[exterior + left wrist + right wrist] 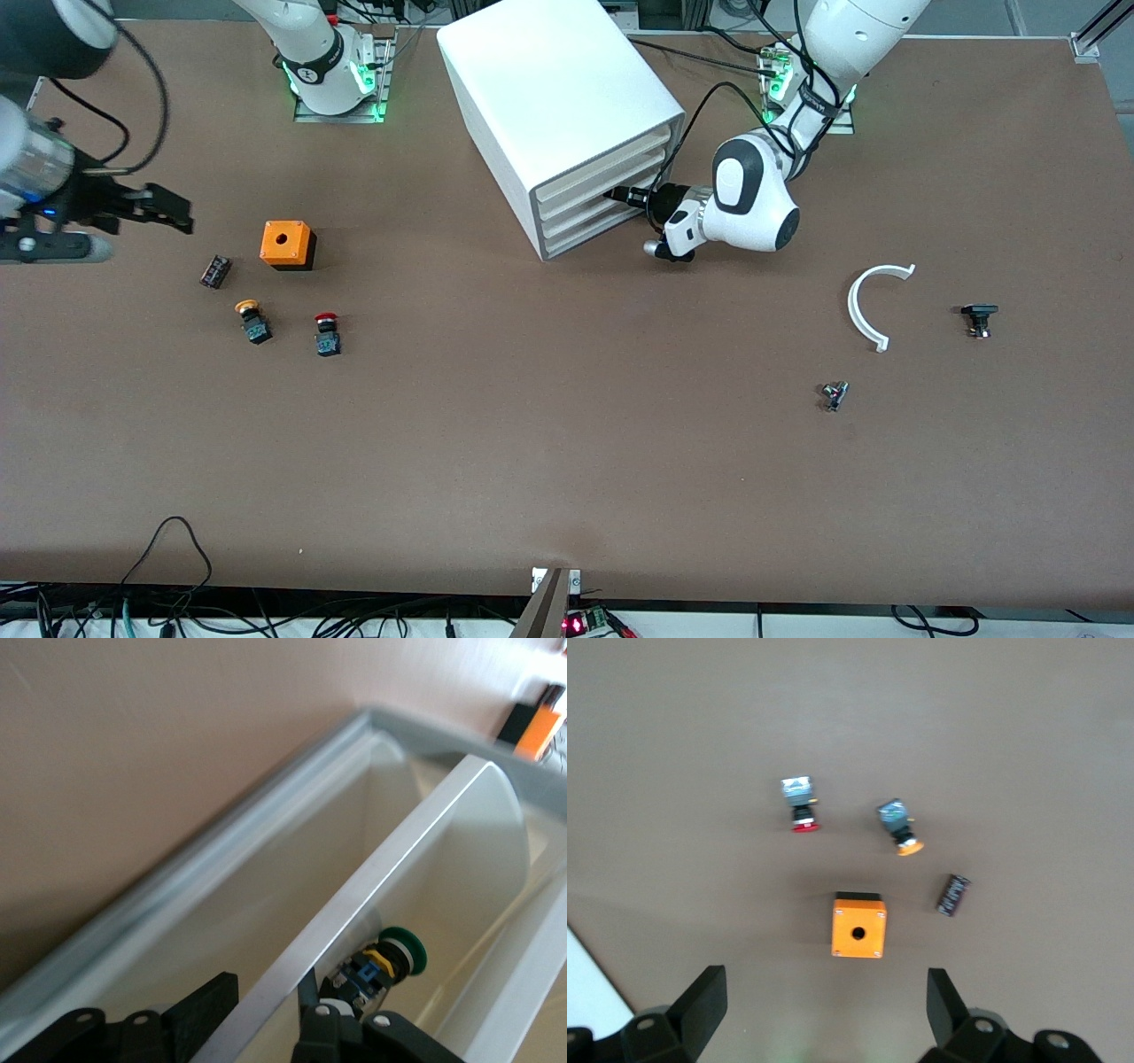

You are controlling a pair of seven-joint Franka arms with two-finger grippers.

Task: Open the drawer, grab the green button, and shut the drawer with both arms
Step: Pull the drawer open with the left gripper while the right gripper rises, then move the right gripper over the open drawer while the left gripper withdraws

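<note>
The white cabinet [549, 89] stands at the table's back middle. My left gripper [620, 197] is at its drawer fronts. In the left wrist view its fingers stand on either side of the drawer's [399, 859] white front wall and are closed on it, so my left gripper [270, 1010] grips that wall. The green-capped button [390, 961] lies inside the drawer, just past one fingertip. My right gripper [164, 213] is open and empty over the table at the right arm's end, also seen in the right wrist view [824, 1005].
An orange box [288, 245], a yellow-capped button [252, 321], a red-capped button [327, 334] and a small black part [215, 271] lie near my right gripper. A white curved piece [873, 301], a black part [979, 317] and a small metal part [834, 394] lie toward the left arm's end.
</note>
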